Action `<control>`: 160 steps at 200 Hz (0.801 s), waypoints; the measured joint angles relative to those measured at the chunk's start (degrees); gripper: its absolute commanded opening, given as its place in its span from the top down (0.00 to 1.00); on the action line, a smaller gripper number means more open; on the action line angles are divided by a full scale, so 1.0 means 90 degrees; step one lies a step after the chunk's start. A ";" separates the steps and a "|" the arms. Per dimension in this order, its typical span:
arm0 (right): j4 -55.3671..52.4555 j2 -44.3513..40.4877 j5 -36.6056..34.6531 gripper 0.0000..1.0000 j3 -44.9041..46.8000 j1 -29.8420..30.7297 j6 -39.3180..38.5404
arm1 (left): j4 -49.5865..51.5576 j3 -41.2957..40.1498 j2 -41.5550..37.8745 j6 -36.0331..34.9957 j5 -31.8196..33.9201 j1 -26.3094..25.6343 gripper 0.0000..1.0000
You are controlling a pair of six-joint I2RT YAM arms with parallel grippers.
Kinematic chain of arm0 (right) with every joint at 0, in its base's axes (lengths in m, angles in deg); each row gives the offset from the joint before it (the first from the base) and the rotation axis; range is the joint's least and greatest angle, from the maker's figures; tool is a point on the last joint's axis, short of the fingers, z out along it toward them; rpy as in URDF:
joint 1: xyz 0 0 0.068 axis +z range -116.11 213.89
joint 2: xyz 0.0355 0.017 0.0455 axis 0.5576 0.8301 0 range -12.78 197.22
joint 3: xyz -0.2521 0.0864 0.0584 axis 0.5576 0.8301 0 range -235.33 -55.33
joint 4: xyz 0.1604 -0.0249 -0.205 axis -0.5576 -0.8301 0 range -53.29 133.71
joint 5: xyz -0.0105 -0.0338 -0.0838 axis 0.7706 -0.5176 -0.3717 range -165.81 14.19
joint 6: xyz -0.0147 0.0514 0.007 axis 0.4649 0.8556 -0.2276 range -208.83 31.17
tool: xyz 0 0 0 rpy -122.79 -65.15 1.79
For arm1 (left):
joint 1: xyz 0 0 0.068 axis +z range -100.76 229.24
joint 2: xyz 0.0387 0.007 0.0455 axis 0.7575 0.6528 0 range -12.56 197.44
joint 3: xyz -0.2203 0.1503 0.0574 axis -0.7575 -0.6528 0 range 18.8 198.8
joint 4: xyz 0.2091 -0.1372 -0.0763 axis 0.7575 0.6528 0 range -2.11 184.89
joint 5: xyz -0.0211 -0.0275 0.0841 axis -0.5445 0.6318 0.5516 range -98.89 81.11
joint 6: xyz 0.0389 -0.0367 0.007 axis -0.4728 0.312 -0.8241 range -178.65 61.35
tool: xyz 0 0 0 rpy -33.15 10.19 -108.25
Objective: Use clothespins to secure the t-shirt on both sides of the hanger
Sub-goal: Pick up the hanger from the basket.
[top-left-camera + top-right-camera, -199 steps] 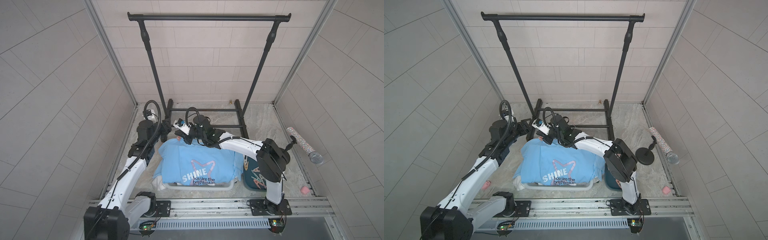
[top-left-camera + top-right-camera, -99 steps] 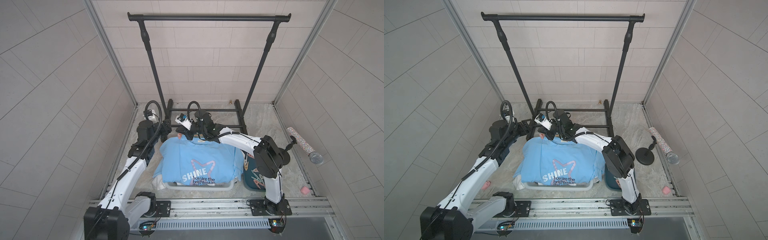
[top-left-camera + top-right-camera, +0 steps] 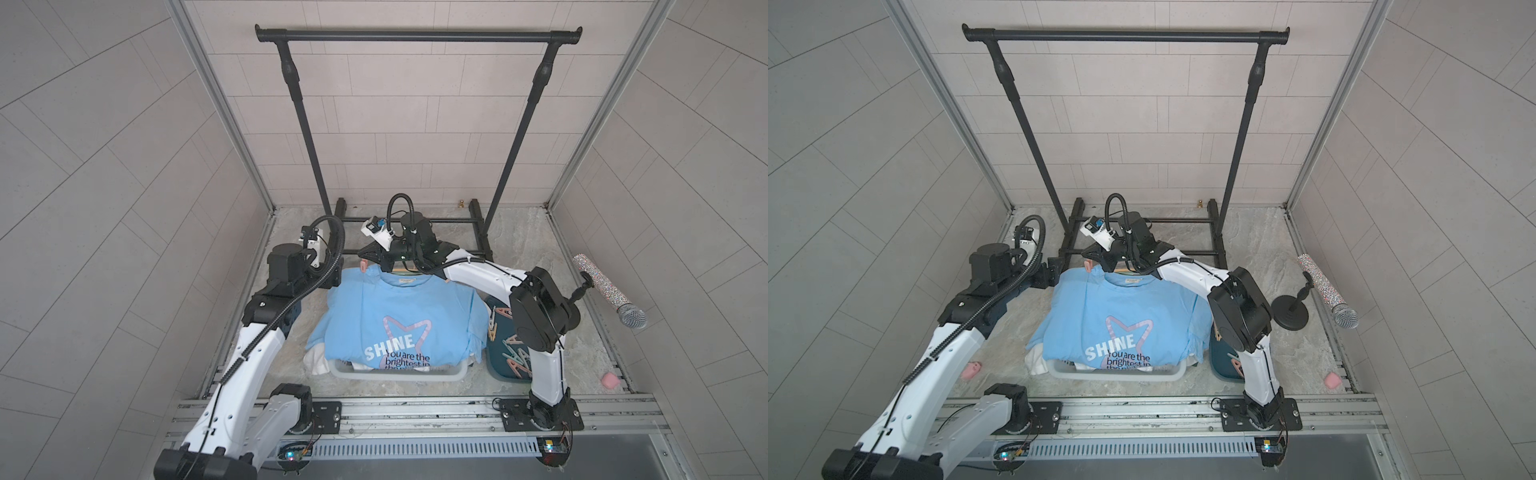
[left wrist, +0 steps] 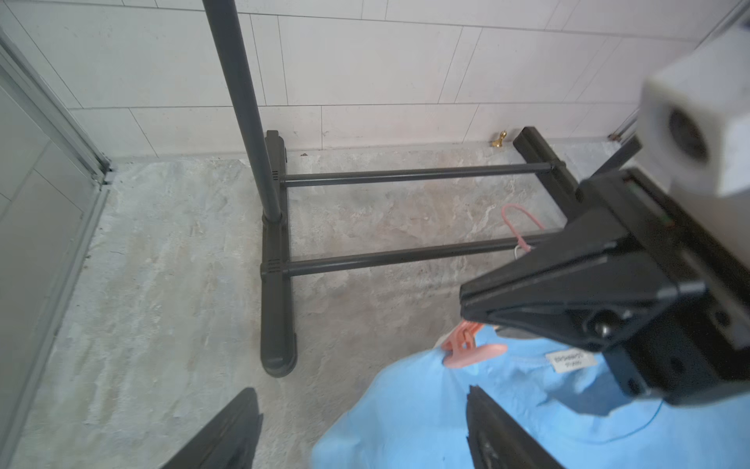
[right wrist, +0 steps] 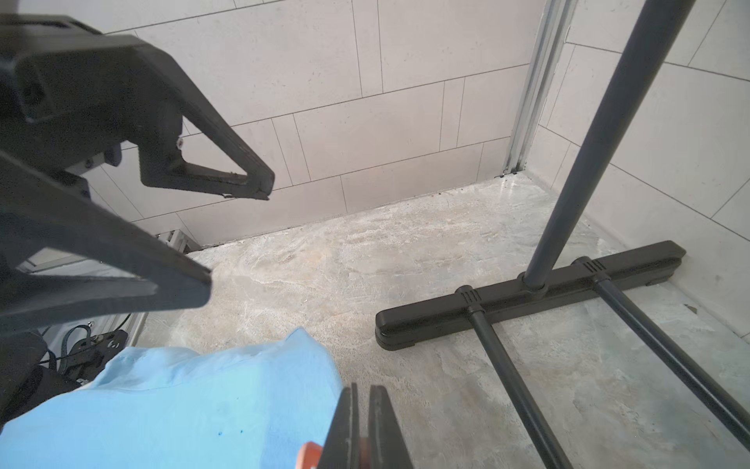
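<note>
— Where's the clothespin [image 3: 363,264] [image 3: 1088,264]?
— I see it, pink, clipped on the shoulder of the blue t-shirt [image 3: 395,316], mid-frame in both top views.
— And my pincers?
— Left pincer [image 4: 361,394] stands wide apart beside that shoulder, gripping nothing. Right pincer [image 5: 364,387] is pressed together at the collar; whether it pinches anything I cannot tell

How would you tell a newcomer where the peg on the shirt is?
Find the tall black rack at the back wall; the blue shirt lies in front of its base. The peg is clipped at the shirt's far edge, on the shoulder left of the collar. It is peach-pink and grips the cloth, while other pegs lie loose in the teal bin.
</note>
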 measured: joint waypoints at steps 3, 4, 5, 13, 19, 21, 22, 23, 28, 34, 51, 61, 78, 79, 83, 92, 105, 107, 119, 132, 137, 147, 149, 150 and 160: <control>0.0002 -0.0007 0.0024 1.00 0.0002 -0.0005 0.0007 | 0.0015 -0.0024 -0.0053 -0.0068 -0.0019 0.0002 0.15; 0.0005 -0.0015 0.0027 1.00 0.0005 -0.0007 0.0007 | 0.0024 -0.0036 -0.0078 -0.0114 -0.0036 0.0005 0.15; 0.0010 -0.0019 0.0034 1.00 0.0010 -0.0007 0.0007 | 0.0027 -0.0044 -0.0090 -0.0138 -0.0046 0.0005 0.15; 0.0044 -0.0061 0.0090 1.00 0.0051 -0.0017 0.0015 | 0.0075 -0.0085 -0.0187 -0.0352 -0.0165 0.0010 0.14; 0.0058 -0.0104 0.0129 1.00 0.0087 -0.0022 0.0022 | 0.0121 -0.0087 -0.0209 -0.0520 -0.0306 0.0012 0.15; 0.0066 -0.0114 0.0146 1.00 0.0100 -0.0024 0.0024 | 0.0126 -0.0087 -0.0211 -0.0554 -0.0333 0.0015 0.15; 0.0070 -0.0124 0.0153 1.00 0.0107 -0.0024 0.0022 | 0.0126 -0.0087 -0.0211 -0.0580 -0.0359 0.0015 0.14; 0.0075 -0.0129 0.0155 1.00 0.0112 -0.0024 0.0022 | 0.0126 -0.0087 -0.0209 -0.0593 -0.0374 0.0015 0.15; 0.0100 -0.0168 0.0180 1.00 0.0143 -0.0029 0.0024 | 0.0153 -0.0075 -0.0163 -0.0714 -0.0520 0.0015 0.15; 0.0117 -0.0206 0.0199 1.00 0.0172 -0.0029 0.0022 | 0.0223 -0.0039 -0.0073 -0.0860 -0.0707 0.0017 0.16; 0.0143 -0.0301 0.0265 1.00 0.0214 -0.0036 0.0022 | 0.0580 0.0221 0.0355 -0.1236 -0.1256 0.0027 0.16; 0.0165 -0.0347 0.0291 1.00 0.0243 -0.0046 0.0022 | 0.0772 0.0372 0.0619 -0.1477 -0.1518 0.0036 0.18; 0.0182 -0.0406 0.0338 1.00 0.0274 -0.0070 0.0019 | 0.0979 0.0478 0.0908 -0.1855 -0.1778 0.0039 0.19; 0.0182 -0.0408 0.0342 1.00 0.0274 -0.0073 0.0019 | 0.0993 0.0481 0.0918 -0.1868 -0.1780 0.0039 0.19; 0.0182 -0.0418 0.0359 1.00 0.0274 -0.0080 0.0019 | 0.1049 0.0491 0.0964 -0.1953 -0.1809 0.0044 0.19; 0.0189 -0.0430 0.0410 1.00 0.0274 -0.0097 0.0017 | 0.1144 0.0512 0.1076 -0.2091 -0.1855 0.0058 0.19; 0.0187 -0.0447 0.0471 1.00 0.0274 -0.0109 -0.0007 | 0.1209 0.0554 0.1231 -0.2256 -0.1892 0.0090 0.19; 0.0187 -0.0447 0.0478 1.00 0.0274 -0.0109 -0.0012 | 0.1222 0.0561 0.1253 -0.2283 -0.1894 0.0100 0.19; 0.0185 -0.0454 0.0532 1.00 0.0274 -0.0114 -0.0053 | 0.1290 0.0641 0.1370 -0.2453 -0.1892 0.0141 0.18; 0.0182 -0.0459 0.0578 1.00 0.0274 -0.0119 -0.0095 | 0.1338 0.0780 0.1498 -0.2616 -0.1863 0.0175 0.18; 0.0175 -0.0466 0.0600 1.00 0.0274 -0.0119 -0.0107 | 0.1348 0.0843 0.1547 -0.2664 -0.1851 0.0192 0.18; 0.0165 -0.0488 0.0639 1.00 0.0277 -0.0126 -0.0129 | 0.1360 0.0981 0.1666 -0.2722 -0.1848 0.0216 0.18; 0.0163 -0.0491 0.0646 1.00 0.0277 -0.0126 -0.0129 | 0.1360 0.1008 0.1685 -0.2735 -0.1848 0.0221 0.18; 0.0163 -0.0491 0.0653 1.00 0.0277 -0.0126 -0.0129 | 0.1360 0.1015 0.1690 -0.2739 -0.1848 0.0221 0.18; 0.0158 -0.0529 0.0697 1.00 0.0277 -0.0131 -0.0151 | 0.1355 0.1127 0.1785 -0.2773 -0.1875 0.0253 0.18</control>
